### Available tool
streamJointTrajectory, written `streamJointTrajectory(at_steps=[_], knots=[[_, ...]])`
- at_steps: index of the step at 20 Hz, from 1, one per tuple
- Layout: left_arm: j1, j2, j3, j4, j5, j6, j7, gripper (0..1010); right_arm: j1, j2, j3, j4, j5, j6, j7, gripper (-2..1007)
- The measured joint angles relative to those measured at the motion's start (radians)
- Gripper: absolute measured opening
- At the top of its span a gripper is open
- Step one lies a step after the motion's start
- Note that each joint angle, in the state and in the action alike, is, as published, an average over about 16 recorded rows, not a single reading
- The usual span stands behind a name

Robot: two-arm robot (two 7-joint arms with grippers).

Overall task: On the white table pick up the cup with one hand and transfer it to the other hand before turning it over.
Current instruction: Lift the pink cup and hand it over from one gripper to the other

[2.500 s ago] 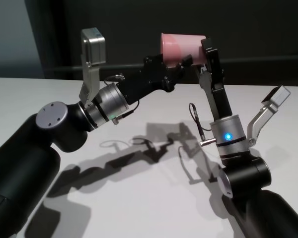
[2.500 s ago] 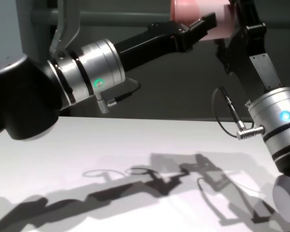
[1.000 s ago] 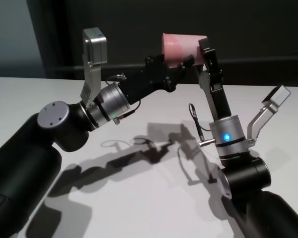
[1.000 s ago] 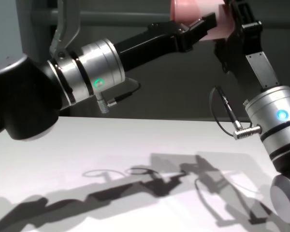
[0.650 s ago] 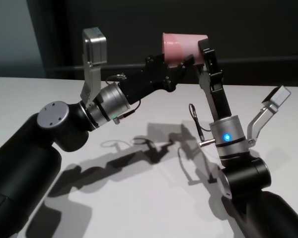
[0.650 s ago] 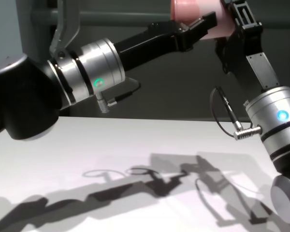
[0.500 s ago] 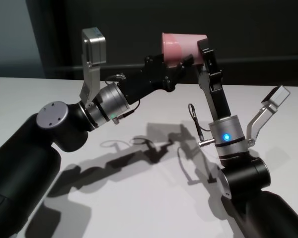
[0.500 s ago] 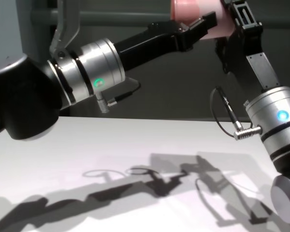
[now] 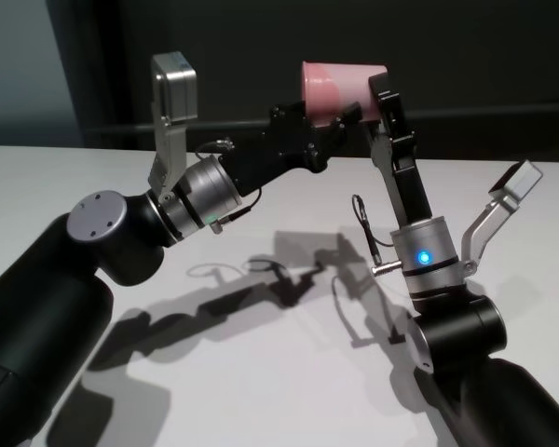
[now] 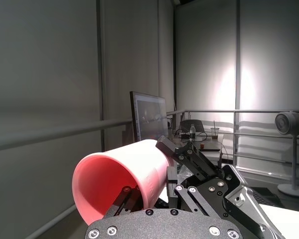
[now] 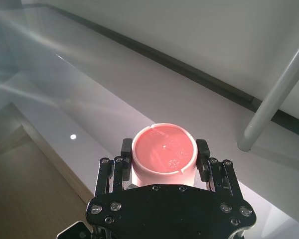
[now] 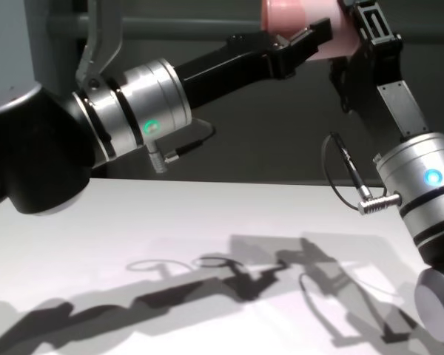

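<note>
White matte tabletop [image 9: 261,372] below | glossy pink plastic tumbler [image 9: 340,88] held aloft, sideways | left green-lit gripper [image 9: 331,126] and right blue-lit gripper [image 11: 162,159] both clamp it | advice: confirm right's grasp before left releases.

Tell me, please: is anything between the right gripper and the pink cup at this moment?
Nothing visible is. The right gripper has a finger on each side of the pink cup, near its base. The left gripper also holds the cup, by its rim end, high above the white table.
</note>
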Motion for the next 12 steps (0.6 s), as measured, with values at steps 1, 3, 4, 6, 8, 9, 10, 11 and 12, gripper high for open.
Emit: streamJointTrajectory(at_steps=[1, 3, 4, 6, 8, 9, 10, 11, 12], knots=[[0.000, 0.000, 0.000, 0.000, 0.000, 0.000, 0.000, 201, 0.000, 0.000, 0.000, 0.000, 0.000, 0.000, 0.000, 738], [0.000, 0.000, 0.000, 0.000, 0.000, 0.000, 0.000, 209, 0.000, 0.000, 0.000, 0.000, 0.000, 0.000, 0.001, 738], [0.000, 0.000, 0.000, 0.000, 0.000, 0.000, 0.000, 215, 0.000, 0.000, 0.000, 0.000, 0.000, 0.001, 0.001, 738], [0.000, 0.000, 0.000, 0.000, 0.000, 0.000, 0.000, 235, 0.000, 0.000, 0.000, 0.000, 0.000, 0.001, 0.001, 738], [0.000, 0.000, 0.000, 0.000, 0.000, 0.001, 0.001, 264, 0.000, -0.001, 0.000, 0.000, 0.000, 0.001, 0.002, 738], [0.000, 0.000, 0.000, 0.000, 0.000, 0.001, 0.001, 282, 0.000, -0.001, 0.000, 0.000, 0.000, 0.001, 0.002, 738], [0.000, 0.000, 0.000, 0.000, 0.000, 0.001, 0.001, 302, 0.000, -0.001, 0.000, 0.000, 0.000, 0.001, 0.002, 738], [0.000, 0.000, 0.000, 0.000, 0.000, 0.001, 0.001, 325, 0.000, -0.001, 0.000, 0.000, -0.001, 0.001, 0.002, 738], [0.000, 0.000, 0.000, 0.000, 0.000, 0.001, 0.001, 352, 0.000, -0.001, 0.000, 0.000, -0.001, 0.001, 0.003, 738]])
